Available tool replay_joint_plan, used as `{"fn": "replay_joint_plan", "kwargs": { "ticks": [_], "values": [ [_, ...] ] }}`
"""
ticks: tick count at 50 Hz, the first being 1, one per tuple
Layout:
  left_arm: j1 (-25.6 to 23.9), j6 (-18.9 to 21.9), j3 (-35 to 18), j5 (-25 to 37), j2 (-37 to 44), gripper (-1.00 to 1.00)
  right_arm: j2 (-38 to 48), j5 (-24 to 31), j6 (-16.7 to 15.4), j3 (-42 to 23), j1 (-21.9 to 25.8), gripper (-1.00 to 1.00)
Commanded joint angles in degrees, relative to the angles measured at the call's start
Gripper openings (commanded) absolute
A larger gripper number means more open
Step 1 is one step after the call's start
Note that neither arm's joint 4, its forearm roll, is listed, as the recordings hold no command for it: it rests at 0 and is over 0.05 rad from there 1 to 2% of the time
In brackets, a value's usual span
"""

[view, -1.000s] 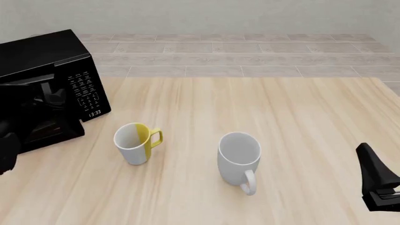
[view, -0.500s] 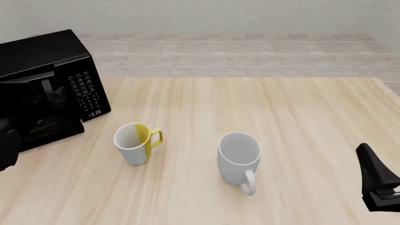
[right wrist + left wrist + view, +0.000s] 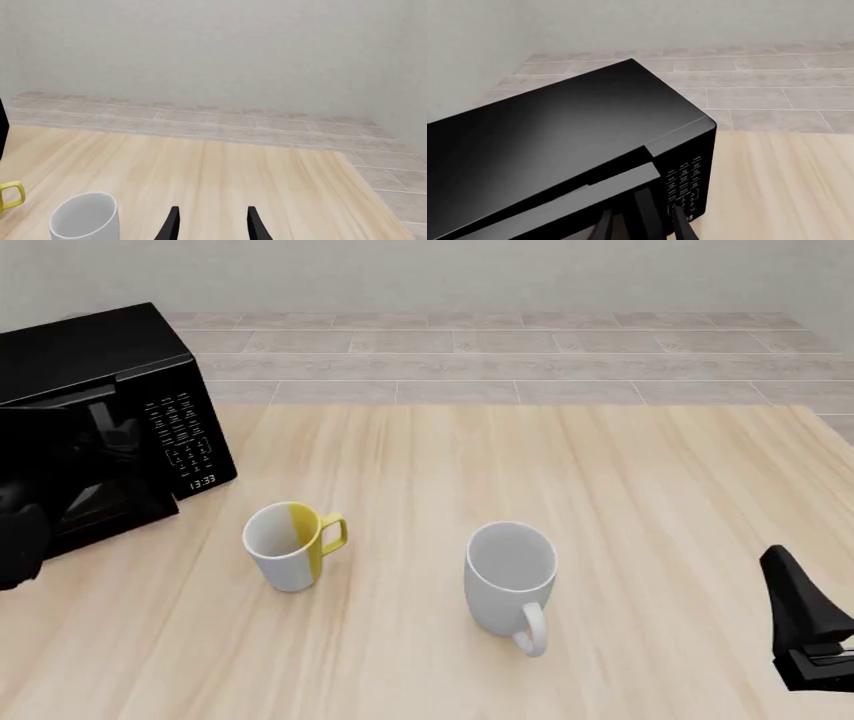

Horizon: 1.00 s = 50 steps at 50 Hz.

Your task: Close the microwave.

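- The microwave's door has swung nearer shut than a second ago, left pincer pressing it, fingers parted.
- It sits far-left on the surface, keypad facing right-forward.
- Right pincer open, idle.

microwave | glossy black, white keypad | table's far-left | door slightly ajar, nearly shut

The left arm shows as a dark mass low against the microwave door's near side; the left gripper points at the door edge beside the keypad, fingers a little apart, seemingly touching it; the right arm sits far from the microwave, at the table's near right corner; the right gripper hovers with fingers parted, holding nothing.
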Motion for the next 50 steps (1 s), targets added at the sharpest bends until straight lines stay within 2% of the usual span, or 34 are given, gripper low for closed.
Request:
{"fn": "replay_joint_plan", "kwargs": {
  "ticks": [1, 43, 50],
  "values": [
    [1.76, 1.56, -2.36, 0.86, 4.46, 1.0, -0.21, 0.22, 0.05, 0.0, -0.03, 1.0],
    [3.99, 1.42, -6.2, 1.25, 10.76, 1.0, 0.31, -0.3, -0.17, 0.0, 0.4, 1.0],
    [3.52, 1.51, -5.23, 0.13, 10.76, 1.0, 0.73, -0.6, -0.27, 0.0, 0.36, 1.0]
  ]
}}
